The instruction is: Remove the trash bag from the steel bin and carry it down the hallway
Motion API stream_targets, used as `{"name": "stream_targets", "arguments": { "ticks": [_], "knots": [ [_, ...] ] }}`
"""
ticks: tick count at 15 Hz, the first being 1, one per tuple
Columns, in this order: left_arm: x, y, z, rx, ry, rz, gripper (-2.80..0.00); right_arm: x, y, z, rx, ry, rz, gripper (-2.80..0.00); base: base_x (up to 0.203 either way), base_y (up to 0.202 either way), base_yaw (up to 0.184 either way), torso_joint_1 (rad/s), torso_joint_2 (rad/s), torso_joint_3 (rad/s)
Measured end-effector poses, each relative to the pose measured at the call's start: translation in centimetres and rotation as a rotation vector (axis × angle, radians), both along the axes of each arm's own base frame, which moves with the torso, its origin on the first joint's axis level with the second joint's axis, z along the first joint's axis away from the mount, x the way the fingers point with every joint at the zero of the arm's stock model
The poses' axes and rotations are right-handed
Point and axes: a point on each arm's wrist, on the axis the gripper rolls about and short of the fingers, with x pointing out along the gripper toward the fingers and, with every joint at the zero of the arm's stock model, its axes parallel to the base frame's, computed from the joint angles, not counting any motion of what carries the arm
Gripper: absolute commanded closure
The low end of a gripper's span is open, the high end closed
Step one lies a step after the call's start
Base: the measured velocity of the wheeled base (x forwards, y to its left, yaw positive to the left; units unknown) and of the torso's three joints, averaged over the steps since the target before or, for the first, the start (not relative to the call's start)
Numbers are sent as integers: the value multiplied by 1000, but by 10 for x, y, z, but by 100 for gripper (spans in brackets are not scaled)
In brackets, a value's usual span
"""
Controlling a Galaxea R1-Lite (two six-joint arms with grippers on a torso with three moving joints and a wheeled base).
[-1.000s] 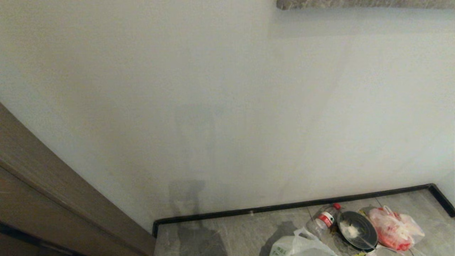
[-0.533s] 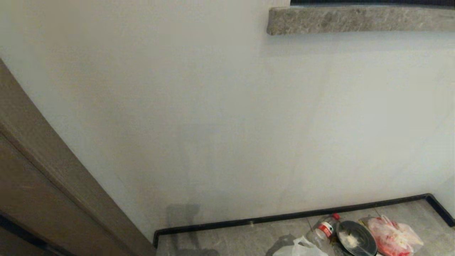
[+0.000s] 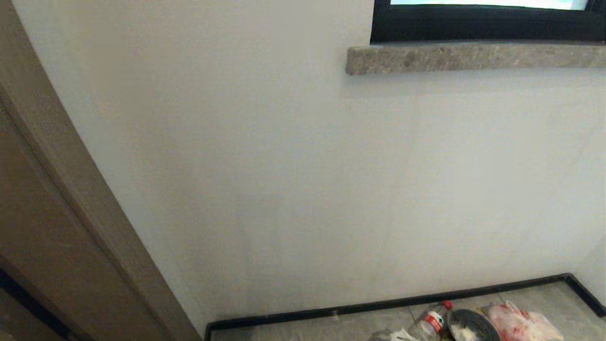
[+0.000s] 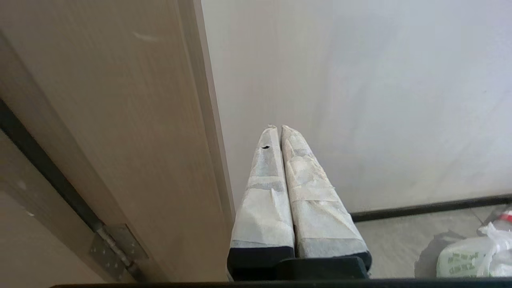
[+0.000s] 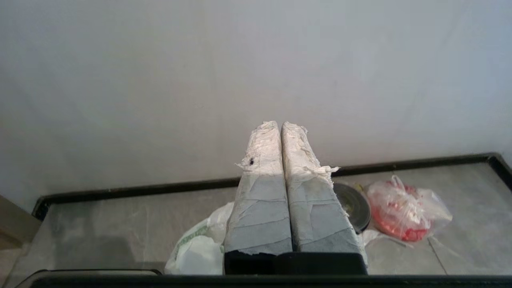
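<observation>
**Surfaces and finishes**

The trash bag (image 5: 196,248) is thin, crinkly white plastic; the pinkish-red bag (image 5: 404,212) is glossy film. Floor tiles (image 5: 120,228) are matt grey, marble-like. The window sill (image 3: 473,56) looks like rough stone. The door frame (image 4: 132,132) shows matt wood grain. Frayed white tape wraps both jaws.
</observation>
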Motion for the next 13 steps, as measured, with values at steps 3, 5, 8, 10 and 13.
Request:
{"name": "stream_targets", "arguments": {
  "ticks": [3, 5, 8, 10, 13],
  "knots": [
    [0, 0, 0, 1, 0, 0, 0, 0, 0, 0, 0, -1, 0, 0, 0, 0, 0, 5, 4, 75],
    [0, 0, 0, 1, 0, 0, 0, 0, 0, 0, 0, 0, 1, 0, 0, 0, 0, 0, 0, 0],
    [0, 0, 0, 1, 0, 1, 0, 0, 0, 0, 0, 0, 1, 0, 0, 0, 0, 0, 0, 0],
    [0, 0, 0, 1, 0, 1, 0, 0, 0, 0, -1, 1, 0, 0, 0, 0, 0, 0, 0, 0],
    [0, 0, 0, 1, 0, 0, 0, 0, 0, 0, 0, -1, 0, 0, 0, 0, 0, 0, 0, 0]
  ]
}}
